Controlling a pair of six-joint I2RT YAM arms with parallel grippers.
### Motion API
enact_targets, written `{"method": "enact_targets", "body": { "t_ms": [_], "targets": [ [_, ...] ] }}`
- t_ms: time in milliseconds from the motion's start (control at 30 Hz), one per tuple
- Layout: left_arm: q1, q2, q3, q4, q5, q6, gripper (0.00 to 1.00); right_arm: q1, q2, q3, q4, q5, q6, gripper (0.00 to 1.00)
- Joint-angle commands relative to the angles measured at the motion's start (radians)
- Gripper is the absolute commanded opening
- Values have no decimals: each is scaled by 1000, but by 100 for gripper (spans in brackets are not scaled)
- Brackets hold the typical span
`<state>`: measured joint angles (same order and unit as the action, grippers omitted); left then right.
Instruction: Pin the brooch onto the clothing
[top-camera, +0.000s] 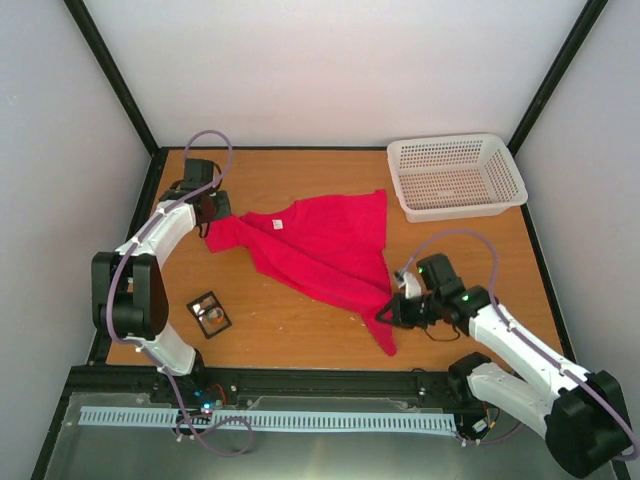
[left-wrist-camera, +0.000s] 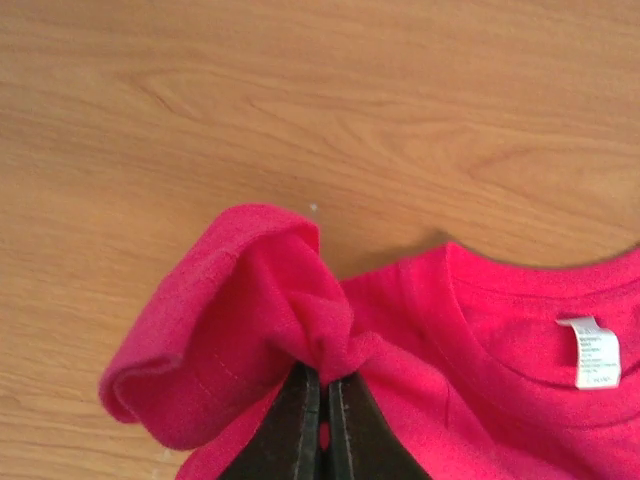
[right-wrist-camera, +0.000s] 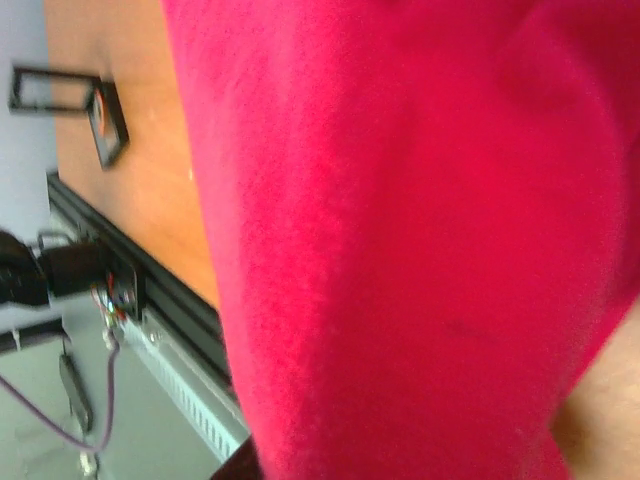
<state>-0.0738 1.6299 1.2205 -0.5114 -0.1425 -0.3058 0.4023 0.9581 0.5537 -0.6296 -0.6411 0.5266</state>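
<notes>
- We see a wooden table (top-camera: 300, 345) filling the overhead view, with pale walls on three sides.
- A bright red shirt (top-camera: 320, 245) lies rumpled across the middle of the table. Its neck faces the left, and one long point of cloth trails toward the lower right.
- A white perforated basket (top-camera: 462, 212) stands at the upper right, apart from the shirt.
- The left gripper (top-camera: 212, 222) sits at the shirt's left end, in the upper left of the overhead view. In its wrist view its dark fingers (left-wrist-camera: 292, 430) are pressed together, pinching a bunched fold of red sleeve.
- The right gripper (top-camera: 385, 312) meets the shirt's trailing point at the lower right. Red cloth fills its wrist view, so we cannot tell how its fingers stand.
- A small black frame (top-camera: 200, 298) lies on the table at the lower left, well apart from the shirt.
- A white label (left-wrist-camera: 592, 350) shows inside the neck.
- The brooch (top-camera: 212, 314), a tiny pale round shape, rests inside the black frame.
</notes>
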Motion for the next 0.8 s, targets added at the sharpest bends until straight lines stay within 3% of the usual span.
{"method": "enact_targets", "body": {
  "t_ms": [0,133,167,267,367,433,600,767],
  "targets": [
    [-6,-35,-2,-8,84,-47,1,159,-63,-116,144,-22,147,3],
    [-6,-71,-44,-3,115,-37,1,322,-23,-79,59,73,138,3],
    [-6,-80,-51,-3,107,-32,1,337,-21,-47,22,122,122,9],
    [-6,-103,-72,-15,78,-17,1,338,-3,118,-99,337,-2,52],
    [-6,-120,-95,-25,37,-2,1,336,103,333,-137,556,-120,75],
    [-6,-132,-114,-21,31,10,1,336,185,424,-94,683,-200,85],
    [-6,-174,-165,28,70,28,1,307,497,663,58,882,-417,89],
    [-6,-226,-217,79,98,57,1,204,768,858,177,835,-552,92]
  ]
}}
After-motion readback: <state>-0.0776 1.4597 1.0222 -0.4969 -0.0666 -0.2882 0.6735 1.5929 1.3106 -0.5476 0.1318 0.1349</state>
